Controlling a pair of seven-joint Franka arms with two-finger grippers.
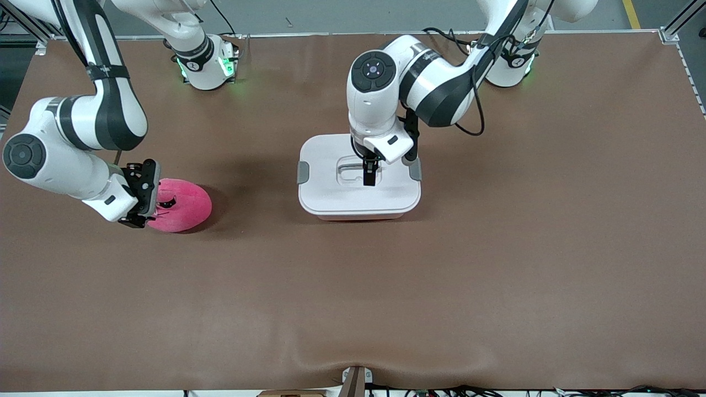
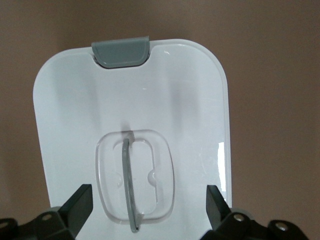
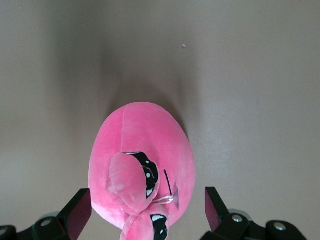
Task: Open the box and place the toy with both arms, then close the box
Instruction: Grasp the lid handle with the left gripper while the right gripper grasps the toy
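Front view: both end effectors gape, empty.

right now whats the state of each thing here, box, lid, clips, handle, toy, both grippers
box: closed, on the table
lid: on the box
clips: both down along the lid's edges
handle: in its recess, not gripped
toy: lying on the table, not gripped
left gripper: open, over the handle
right gripper: open, above the toy
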